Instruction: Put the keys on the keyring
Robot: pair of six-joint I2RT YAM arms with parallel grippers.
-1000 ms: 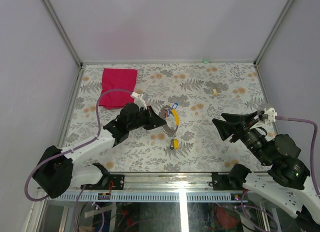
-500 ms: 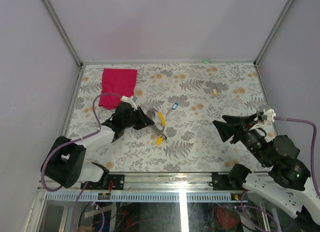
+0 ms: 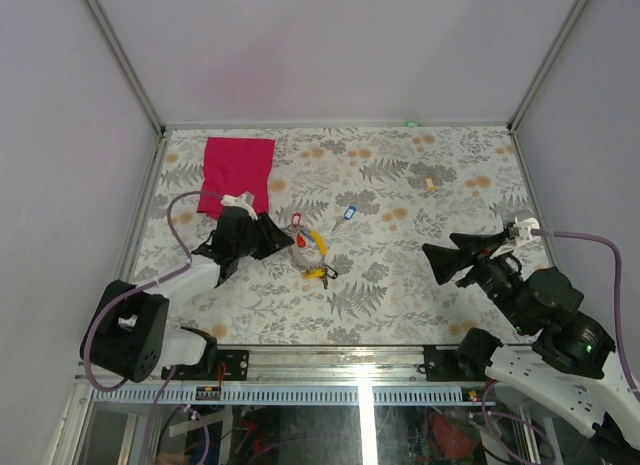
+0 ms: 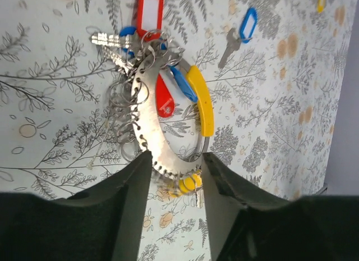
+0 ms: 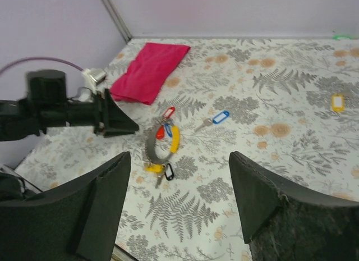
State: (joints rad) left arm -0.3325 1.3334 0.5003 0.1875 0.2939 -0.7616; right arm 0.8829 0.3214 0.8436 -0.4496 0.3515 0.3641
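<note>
The keyring (image 3: 305,255) lies on the patterned table, a silver-grey band with a yellow segment (image 4: 201,101). Several keys hang on it: a red tag (image 4: 150,8), blue tags (image 4: 182,84) and a yellow tag (image 4: 188,184). One blue-tagged key (image 3: 348,213) lies loose to its right, also in the left wrist view (image 4: 247,22) and the right wrist view (image 5: 216,118). My left gripper (image 4: 175,163) is open, the ring's near arc and the yellow tag beyond its fingertips (image 4: 134,174). My right gripper (image 5: 178,177) is open wide, well right of the keyring (image 5: 151,143).
A red cloth (image 3: 237,173) lies at the back left, just behind my left arm. A small yellow key tag (image 3: 431,183) sits at the back right. A black tag (image 5: 169,171) lies beside the keyring's yellow one. Metal frame rails border the table.
My left gripper has drawn back to the left, taking the keyring with it, and its jaws have opened. The right gripper's jaws have widened.
</note>
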